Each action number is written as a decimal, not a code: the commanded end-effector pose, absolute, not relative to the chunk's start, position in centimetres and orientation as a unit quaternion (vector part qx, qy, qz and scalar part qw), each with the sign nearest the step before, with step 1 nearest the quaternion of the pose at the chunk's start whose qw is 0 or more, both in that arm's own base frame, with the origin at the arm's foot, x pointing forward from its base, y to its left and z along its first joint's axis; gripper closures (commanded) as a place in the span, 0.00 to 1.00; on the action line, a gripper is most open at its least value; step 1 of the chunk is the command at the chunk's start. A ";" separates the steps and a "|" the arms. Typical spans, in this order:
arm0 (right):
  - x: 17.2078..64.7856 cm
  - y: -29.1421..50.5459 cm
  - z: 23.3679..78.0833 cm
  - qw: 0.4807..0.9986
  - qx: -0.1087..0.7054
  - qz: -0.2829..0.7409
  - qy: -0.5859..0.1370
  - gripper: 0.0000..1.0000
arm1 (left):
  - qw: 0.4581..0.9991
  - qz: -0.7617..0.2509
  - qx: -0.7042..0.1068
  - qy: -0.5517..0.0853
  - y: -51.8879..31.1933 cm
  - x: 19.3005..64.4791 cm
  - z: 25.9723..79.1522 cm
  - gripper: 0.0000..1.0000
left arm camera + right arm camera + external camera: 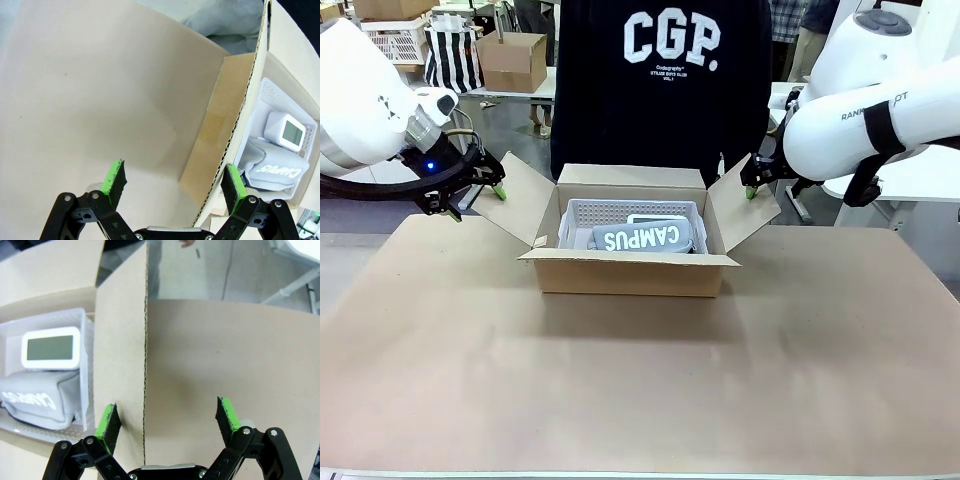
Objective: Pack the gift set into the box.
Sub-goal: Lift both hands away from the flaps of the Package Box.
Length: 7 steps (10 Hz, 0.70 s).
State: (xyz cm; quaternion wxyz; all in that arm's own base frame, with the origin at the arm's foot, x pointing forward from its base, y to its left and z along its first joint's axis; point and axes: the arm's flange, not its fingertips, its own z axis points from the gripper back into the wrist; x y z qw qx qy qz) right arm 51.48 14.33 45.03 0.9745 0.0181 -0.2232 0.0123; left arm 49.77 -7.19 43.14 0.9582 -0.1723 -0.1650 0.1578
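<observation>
The box (630,272) was set at the centre of the front view on the brown desk (640,400), flaps open, with a broad stretch of desk lying before it. The gift set (645,238) was lodged inside, its perforated tray (582,213) fitted close within the walls. The left gripper (475,200) was held at the left flap (520,205) and the right gripper (760,185) at the right flap (745,210). Both pairs of jaws were spread wide, each flap's corrugated edge standing between them, unclamped. A person (660,90) was seen just behind the box.
</observation>
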 end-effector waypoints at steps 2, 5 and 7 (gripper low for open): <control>51.6 14.8 45.2 0.974 0.007 0.001 -0.226 0.00 | 0.958 0.164 -0.164 -0.170 -7.2 49.7 43.3 0.00; 51.6 14.8 45.2 0.974 0.007 0.001 -0.226 0.00 | 0.958 0.164 -0.164 -0.170 -7.2 49.7 43.3 0.00; 51.6 14.8 45.2 0.974 0.007 0.001 -0.226 0.00 | 0.958 0.164 -0.164 -0.170 -7.2 49.7 43.3 0.00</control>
